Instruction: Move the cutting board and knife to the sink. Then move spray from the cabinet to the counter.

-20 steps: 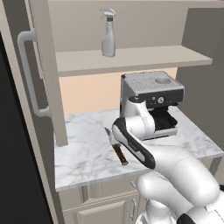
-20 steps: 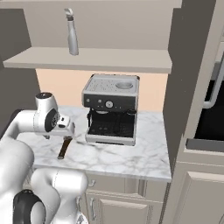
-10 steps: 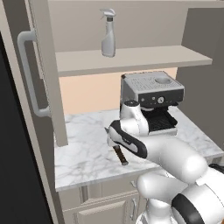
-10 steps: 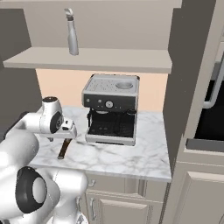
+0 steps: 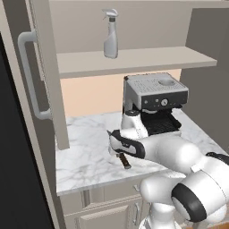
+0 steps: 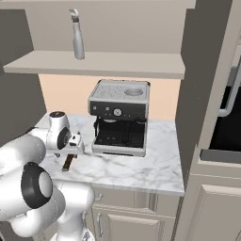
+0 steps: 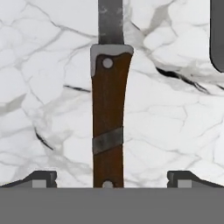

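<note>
pincer (image 7: 111, 178) open, straddling knife (image 7: 108, 127) handle

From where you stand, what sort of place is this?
Most likely a home kitchen: a steel espresso machine stands on a white marble counter with grey veins, and a brown-handled kitchen knife lies on that counter, below an open wall cabinet.

Shelf: small pale grey spray bottle (image 5: 110, 35) stood upright.
Counter: white grey-veined marble slab (image 5: 85, 150) bore silver espresso machine (image 5: 153, 103).
Knife: dark-brown handle (image 5: 124, 161) lay beneath arm.
</note>
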Robot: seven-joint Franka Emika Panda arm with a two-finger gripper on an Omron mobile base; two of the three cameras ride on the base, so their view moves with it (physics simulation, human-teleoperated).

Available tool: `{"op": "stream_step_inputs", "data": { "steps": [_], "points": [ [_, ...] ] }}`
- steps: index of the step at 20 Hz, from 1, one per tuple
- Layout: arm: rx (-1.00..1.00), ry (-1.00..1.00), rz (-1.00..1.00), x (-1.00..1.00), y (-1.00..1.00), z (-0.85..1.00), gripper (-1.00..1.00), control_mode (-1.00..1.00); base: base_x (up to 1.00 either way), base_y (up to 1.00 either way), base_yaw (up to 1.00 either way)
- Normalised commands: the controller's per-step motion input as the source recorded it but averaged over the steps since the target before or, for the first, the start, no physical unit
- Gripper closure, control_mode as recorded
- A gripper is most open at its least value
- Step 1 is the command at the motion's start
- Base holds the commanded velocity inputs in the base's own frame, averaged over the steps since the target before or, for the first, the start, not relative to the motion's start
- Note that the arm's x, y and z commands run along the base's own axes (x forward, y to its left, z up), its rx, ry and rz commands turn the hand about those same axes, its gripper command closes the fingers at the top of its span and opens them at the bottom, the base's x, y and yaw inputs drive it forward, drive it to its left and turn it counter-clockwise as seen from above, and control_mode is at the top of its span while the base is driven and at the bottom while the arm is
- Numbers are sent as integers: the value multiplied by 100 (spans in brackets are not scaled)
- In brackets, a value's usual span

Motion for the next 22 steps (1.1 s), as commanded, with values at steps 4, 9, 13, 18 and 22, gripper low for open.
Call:
{"op": "stream_step_inputs", "data": {
  "steps": [4,9,13,18,22],
  "points": [
    [0,1,0,15,1,-33,-100,-100,0,0,0],
    [0,1,0,11,3,-27,-100,-100,0,0,0],
    [0,3,0,10,5,-25,-100,-100,0,0,0],
    [0,4,0,9,1,-23,-100,-100,0,0,0],
    [0,5,0,7,1,-25,-100,-100,0,0,0]
  ]
}}
